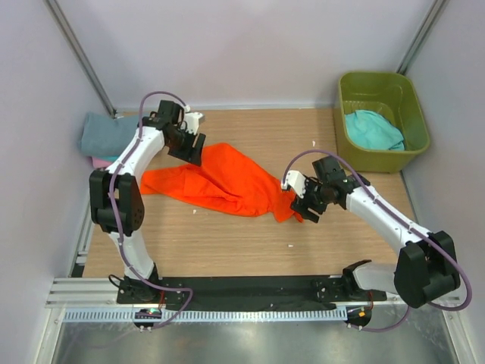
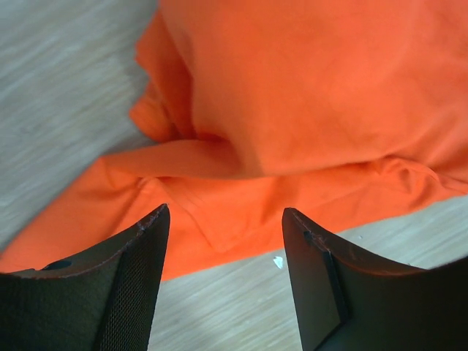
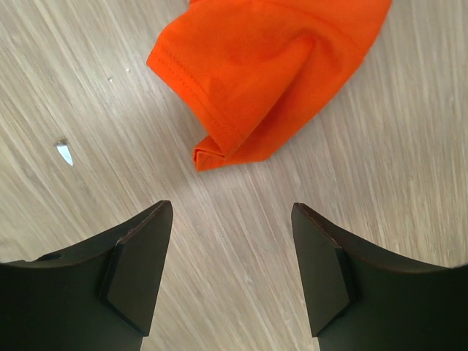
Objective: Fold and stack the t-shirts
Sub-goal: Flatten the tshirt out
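Orange t-shirt [image 1: 220,180] lies crumpled and unfolded on the wood tabletop [image 1: 227,243]. It runs from left of centre down to just right of centre.

Left arm: base at bottom left, elbow over the left edge of the tabletop. The forearm reaches to the upper left and the wrist tips down over the shirt's upper-left edge.
- Left end effector [image 1: 193,150] has its fingers [image 2: 139,285] apart with nothing gripped.
- The wrist view shows folded orange cloth under and ahead of the tips.
- Whether the tips touch the cloth, cannot tell.

Right arm: base at bottom right, elbow at lower right. The forearm angles up and left toward centre frame.
- Right end effector [image 1: 301,206] sits at the shirt's lower-right tip, fingers [image 3: 139,274] apart and empty.
- The wrist view shows bare wood between the fingers.
- A hemmed, doubled-over corner of the shirt lies just ahead of the tips, not touching them.
- A small white scrap [image 3: 64,152] lies on the wood at the left of that view.

Containers:
- An olive-green tub [image 1: 379,161] sits upper right on the tabletop's back corner.
- A teal shirt [image 1: 373,130] is bunched inside the tub.

Upper left of the frame: a grey-blue shirt [image 1: 106,133] is folded at the tabletop's left edge. It rests on a pink one [image 1: 100,161], of which only a sliver shows, and both sit just beside the left forearm.
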Tool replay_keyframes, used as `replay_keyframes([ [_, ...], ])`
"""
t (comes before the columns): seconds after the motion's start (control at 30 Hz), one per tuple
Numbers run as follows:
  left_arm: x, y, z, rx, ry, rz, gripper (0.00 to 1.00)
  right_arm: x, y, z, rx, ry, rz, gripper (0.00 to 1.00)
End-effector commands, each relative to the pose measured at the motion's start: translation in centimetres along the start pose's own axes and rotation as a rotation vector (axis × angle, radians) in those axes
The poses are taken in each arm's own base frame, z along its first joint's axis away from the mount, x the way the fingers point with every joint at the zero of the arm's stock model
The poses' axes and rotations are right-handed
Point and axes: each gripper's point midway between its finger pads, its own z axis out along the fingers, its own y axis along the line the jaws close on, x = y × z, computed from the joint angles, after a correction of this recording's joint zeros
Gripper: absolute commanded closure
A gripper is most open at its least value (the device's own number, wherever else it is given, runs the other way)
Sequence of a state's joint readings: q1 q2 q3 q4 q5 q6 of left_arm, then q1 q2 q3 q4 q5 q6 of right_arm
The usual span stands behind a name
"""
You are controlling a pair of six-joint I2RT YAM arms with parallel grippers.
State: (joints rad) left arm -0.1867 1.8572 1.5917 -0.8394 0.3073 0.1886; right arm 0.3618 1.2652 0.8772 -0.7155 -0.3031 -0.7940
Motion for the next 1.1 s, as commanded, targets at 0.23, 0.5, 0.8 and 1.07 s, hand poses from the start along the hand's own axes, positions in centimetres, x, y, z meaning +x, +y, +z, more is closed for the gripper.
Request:
replay_keyframes([
  [0.23,-3.4,3.1,-0.8,-0.104,-0.112,-0.042,0.36,-0.8,-0.4,3.5,0.041,-0.098,-0.185,0.25],
  [0.5,-2.8,3.8,-2.0,-0.136,-0.112,-0.056,0.36,0.0,-0.4,6.4,0.0,-0.068,-0.178,0.27],
  [0.8,-1.6,4.8,-2.2,-0.171,-0.069,-0.042,0.36,1.8,0.1,7.4,-0.016,0.0,-0.191,0.45],
  [1.07,0.8,5.8,-0.7,-0.168,0.01,-0.026,0.39,0.9,-2.8,6.3,0.148,-0.007,-0.197,0.81],
])
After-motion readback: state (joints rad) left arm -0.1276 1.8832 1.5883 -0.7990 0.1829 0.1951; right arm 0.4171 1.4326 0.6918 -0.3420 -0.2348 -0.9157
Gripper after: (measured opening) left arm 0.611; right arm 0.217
